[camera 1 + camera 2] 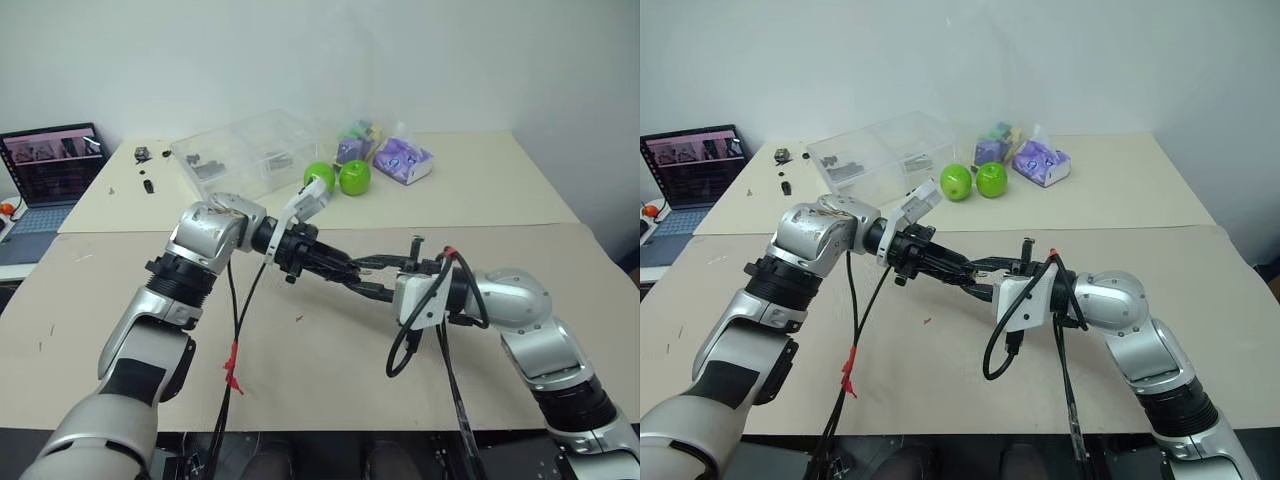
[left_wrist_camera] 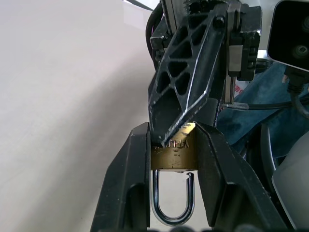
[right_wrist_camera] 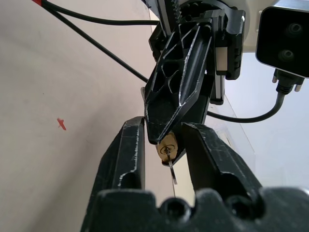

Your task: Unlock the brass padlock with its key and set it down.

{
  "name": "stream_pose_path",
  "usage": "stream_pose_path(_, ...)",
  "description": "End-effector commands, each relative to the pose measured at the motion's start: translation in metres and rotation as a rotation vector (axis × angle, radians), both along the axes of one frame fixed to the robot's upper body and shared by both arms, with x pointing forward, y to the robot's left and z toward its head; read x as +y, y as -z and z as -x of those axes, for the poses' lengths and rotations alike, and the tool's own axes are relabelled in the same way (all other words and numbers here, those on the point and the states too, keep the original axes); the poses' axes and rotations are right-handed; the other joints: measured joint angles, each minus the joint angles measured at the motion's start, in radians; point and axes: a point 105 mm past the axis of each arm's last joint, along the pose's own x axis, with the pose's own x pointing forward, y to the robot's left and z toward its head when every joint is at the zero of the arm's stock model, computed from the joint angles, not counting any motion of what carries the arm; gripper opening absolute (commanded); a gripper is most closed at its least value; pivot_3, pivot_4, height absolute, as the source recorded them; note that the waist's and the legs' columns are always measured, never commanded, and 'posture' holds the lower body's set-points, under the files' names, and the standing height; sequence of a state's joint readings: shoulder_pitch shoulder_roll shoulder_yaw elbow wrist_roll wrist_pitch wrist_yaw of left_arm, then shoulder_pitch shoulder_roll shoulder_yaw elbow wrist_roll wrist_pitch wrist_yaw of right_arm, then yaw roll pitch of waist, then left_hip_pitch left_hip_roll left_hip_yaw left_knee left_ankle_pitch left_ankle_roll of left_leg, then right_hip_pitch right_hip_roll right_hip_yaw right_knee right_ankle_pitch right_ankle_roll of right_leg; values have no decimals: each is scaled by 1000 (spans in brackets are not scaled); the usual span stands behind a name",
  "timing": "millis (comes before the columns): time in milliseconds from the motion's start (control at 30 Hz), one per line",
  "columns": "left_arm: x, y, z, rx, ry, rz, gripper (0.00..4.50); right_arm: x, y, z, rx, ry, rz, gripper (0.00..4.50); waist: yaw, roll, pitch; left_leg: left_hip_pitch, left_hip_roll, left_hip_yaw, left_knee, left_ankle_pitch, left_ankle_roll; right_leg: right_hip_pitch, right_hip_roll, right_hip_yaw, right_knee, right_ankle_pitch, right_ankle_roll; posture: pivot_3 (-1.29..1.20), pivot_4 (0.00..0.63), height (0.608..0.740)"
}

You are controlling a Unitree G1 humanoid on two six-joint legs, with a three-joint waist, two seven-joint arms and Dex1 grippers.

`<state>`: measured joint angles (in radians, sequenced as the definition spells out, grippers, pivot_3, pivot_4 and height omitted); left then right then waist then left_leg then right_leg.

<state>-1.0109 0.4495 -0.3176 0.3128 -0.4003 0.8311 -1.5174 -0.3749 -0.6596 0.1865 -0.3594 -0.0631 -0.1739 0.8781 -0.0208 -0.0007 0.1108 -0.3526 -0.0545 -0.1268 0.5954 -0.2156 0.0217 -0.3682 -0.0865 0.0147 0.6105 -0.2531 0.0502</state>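
Observation:
My left gripper (image 2: 173,140) is shut on the brass padlock (image 2: 174,157), its two black fingers pressing the body's sides. The silvery shackle (image 2: 173,212) points back toward the left wrist, and one leg's notched tip shows just outside the body. A small silver key (image 3: 172,174) sticks out of the padlock's keyhole face (image 3: 167,146). My right gripper (image 3: 164,128) faces that end with a finger on each side of the key and a gap to both, so it is open. Both hands meet in the air above the beige table (image 1: 330,360).
Two green apples (image 1: 355,177), a clear plastic box (image 1: 240,155) and purple packets (image 1: 402,160) sit on the far table. A laptop (image 1: 50,165) stands at the far left. Black cables (image 1: 235,340) hang under the arms. A red speck (image 1: 298,318) lies on the near table.

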Motion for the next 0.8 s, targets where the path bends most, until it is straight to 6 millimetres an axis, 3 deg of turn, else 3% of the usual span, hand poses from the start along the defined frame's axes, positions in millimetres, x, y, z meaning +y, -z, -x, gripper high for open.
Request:
stream_pose_path(33, -4, -14, 4, -46, 38, 27, 819, 2, -18, 0, -74, -6, -36, 1473, -1, 0, 0, 0, 0, 0, 0, 0, 0, 0, 0, 0, 0, 0, 0, 0, 150, 740)
stream_pose_path(333, -4, -14, 6, -43, 40, 29, 819, 2, -17, 0, -71, -4, -37, 1473, -1, 0, 0, 0, 0, 0, 0, 0, 0, 0, 0, 0, 0, 0, 0, 0, 150, 740)
stream_pose_path(367, -4, -14, 6, -43, 41, 29, 819, 2, -17, 0, -71, -3, -38, 951, -1, 0, 0, 0, 0, 0, 0, 0, 0, 0, 0, 0, 0, 0, 0, 0, 150, 740)
stream_pose_path(467, -4, -14, 7, -41, 45, 27, 819, 0, -17, -1, -71, -1, -38, 188, -1, 0, 0, 0, 0, 0, 0, 0, 0, 0, 0, 0, 0, 0, 0, 0, 150, 740)
stream_pose_path(800, -3, -13, 6, -46, 46, 23, 819, -1, -17, -1, -83, -4, -34, 122, -1, 0, 0, 0, 0, 0, 0, 0, 0, 0, 0, 0, 0, 0, 0, 0, 150, 740)
